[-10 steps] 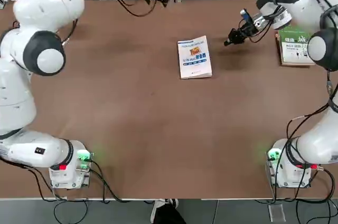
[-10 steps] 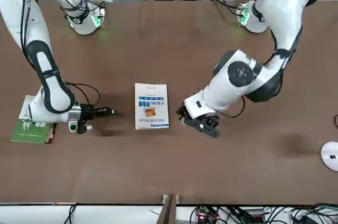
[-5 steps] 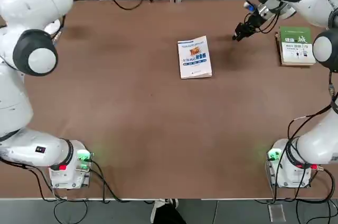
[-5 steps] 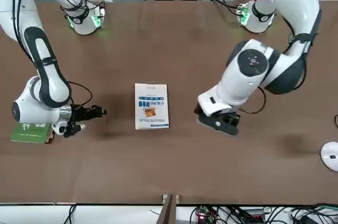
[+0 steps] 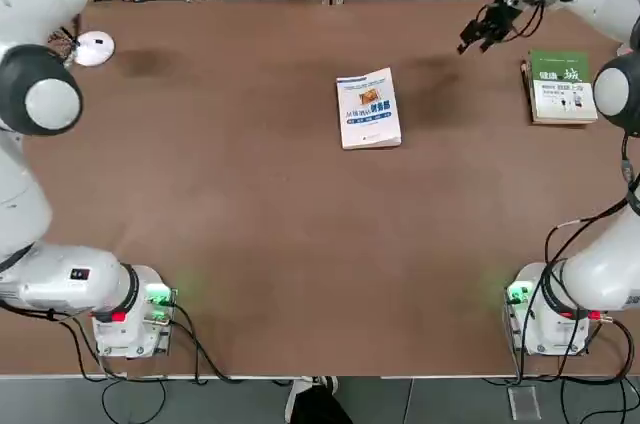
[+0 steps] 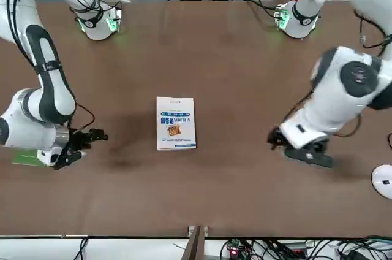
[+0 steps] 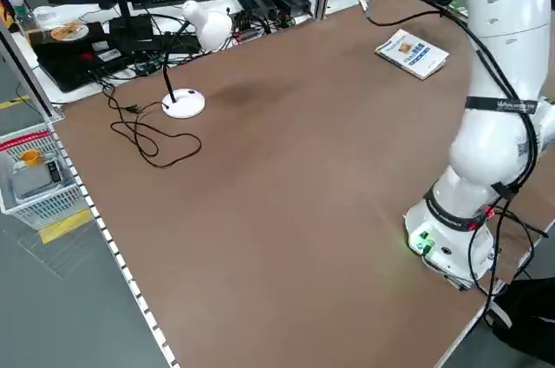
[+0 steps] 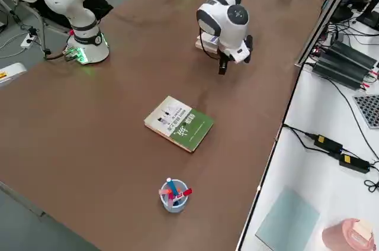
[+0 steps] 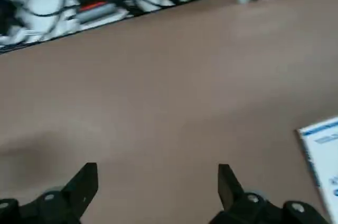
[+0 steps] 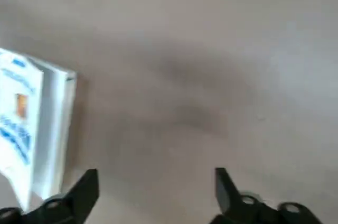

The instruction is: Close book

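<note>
Honestly, this one looks basically done, so the "step" is mostly about not messing it up:

- The book (image 5: 369, 109) lies flat near the middle of the table (image 5: 250, 224), cover up, blue band and little orange picture showing. No white text pages are on show, so I'd call it nearly closed.
- The right gripper (image 10: 156, 177) is released, fingers spread wide with nothing between them. It hangs over bare table on its own side, between the book and the green-and-white book (image 5: 560, 87), well apart from the first.
- The left gripper (image 9: 157, 174) is also spread open and empty. It sits off the book's other side, with only the book's corner peeking into its wrist view.
- The right wrist view gives the best check: the page block shows edge-on with the cover a little raised off it. I can see the cover is lifting a bit at the free edge.
- Since it's a little raised, my guess is that a light press with one fingertip down near the free edge would settle it. No pinching needed, since it's a thin paperback and would just slide.
- Otherwise, the smart move is pulling both arms up and away from the book rather than sweeping low across it.
- Main risk on the right side, I'd say, is clipping the green-and-white book just beside that arm.
</note>
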Robot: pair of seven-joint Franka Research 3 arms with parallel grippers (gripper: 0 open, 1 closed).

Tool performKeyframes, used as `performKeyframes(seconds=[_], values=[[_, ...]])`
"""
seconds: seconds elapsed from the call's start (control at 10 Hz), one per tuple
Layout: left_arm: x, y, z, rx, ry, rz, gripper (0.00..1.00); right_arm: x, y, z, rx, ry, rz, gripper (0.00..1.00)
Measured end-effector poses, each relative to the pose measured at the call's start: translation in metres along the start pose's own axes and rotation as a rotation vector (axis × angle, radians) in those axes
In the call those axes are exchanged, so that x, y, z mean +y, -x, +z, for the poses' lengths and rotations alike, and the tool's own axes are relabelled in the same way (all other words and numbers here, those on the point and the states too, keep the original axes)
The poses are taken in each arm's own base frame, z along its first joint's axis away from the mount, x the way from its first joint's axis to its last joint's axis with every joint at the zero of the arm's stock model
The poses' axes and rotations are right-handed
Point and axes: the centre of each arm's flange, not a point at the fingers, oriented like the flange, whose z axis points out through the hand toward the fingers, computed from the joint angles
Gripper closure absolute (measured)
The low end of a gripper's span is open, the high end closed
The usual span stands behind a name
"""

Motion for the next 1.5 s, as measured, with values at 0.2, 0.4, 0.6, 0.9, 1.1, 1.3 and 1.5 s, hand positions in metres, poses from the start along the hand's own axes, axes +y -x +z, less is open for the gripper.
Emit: performKeyframes(seconds=[0.2, 0.4, 0.6, 0.9, 1.1, 1.3, 1.5], values=[[-0.048, 0.005, -0.013, -0.015, -0.021, 0.007, 0.00, 0.000, -0.006, -0.020, -0.017, 0.086, -0.012, 0.00], [-0.067, 0.016, -0.029, -0.067, -0.032, -0.014, 0.00, 0.003, -0.007, -0.033, -0.045, 0.131, 0.011, 0.00], [-0.068, 0.025, -0.049, -0.094, -0.017, -0.042, 0.00, 0.012, -0.004, -0.046, -0.069, 0.173, 0.074, 0.00], [-0.067, 0.038, -0.073, -0.111, -0.006, -0.066, 0.00, 0.014, -0.001, -0.083, -0.043, 0.284, 0.240, 0.00], [-0.074, 0.052, -0.081, -0.129, 0.008, -0.100, 0.00, 0.000, 0.003, -0.115, -0.014, 0.321, 0.298, 0.00], [-0.086, 0.072, -0.086, -0.152, 0.016, -0.143, 0.00, -0.008, 0.013, -0.144, 0.013, 0.325, 0.325, 0.00], [-0.096, 0.095, -0.095, -0.170, -0.007, -0.174, 0.00, -0.005, 0.030, -0.169, 0.016, 0.322, 0.353, 0.00]])
